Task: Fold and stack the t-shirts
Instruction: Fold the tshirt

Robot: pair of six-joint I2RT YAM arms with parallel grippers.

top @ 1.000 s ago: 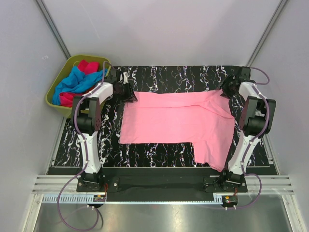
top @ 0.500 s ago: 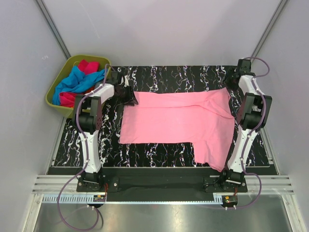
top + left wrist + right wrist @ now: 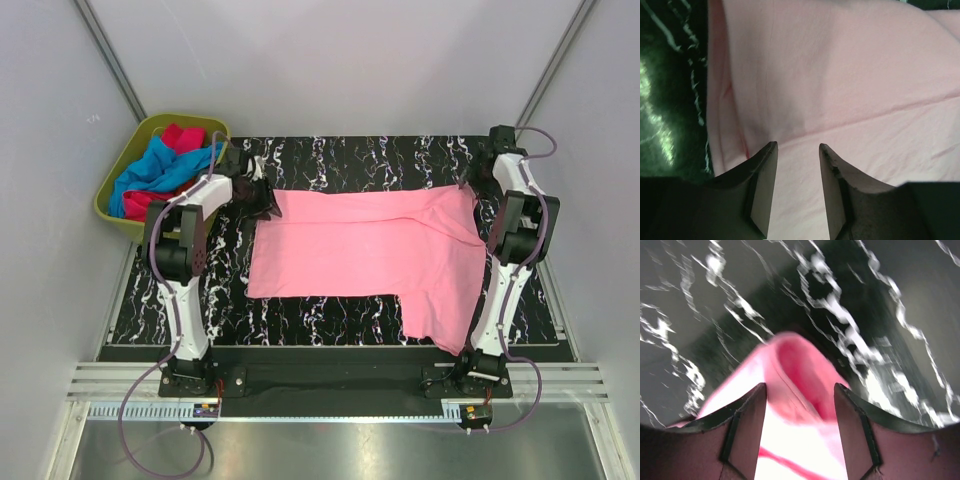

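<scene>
Olive-green plastic bin [image 3: 118,165] sits beside the table's far-left corner, near the left wall. Table top [image 3: 330,320]: glossy black, white marble veining. Aluminium rails [image 3: 110,378] run along the near edge.

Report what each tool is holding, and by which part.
Left tool: parted over the light pink t-shirt, nothing pinched. Right tool: a fold at the shirt's far right corner sits between its jaws; a grip cannot be told.

Right wrist view blurred; light pink t-shirt [image 3: 790,352] bunched between right claw [image 3: 800,387] fingers, grip unclear.
</scene>
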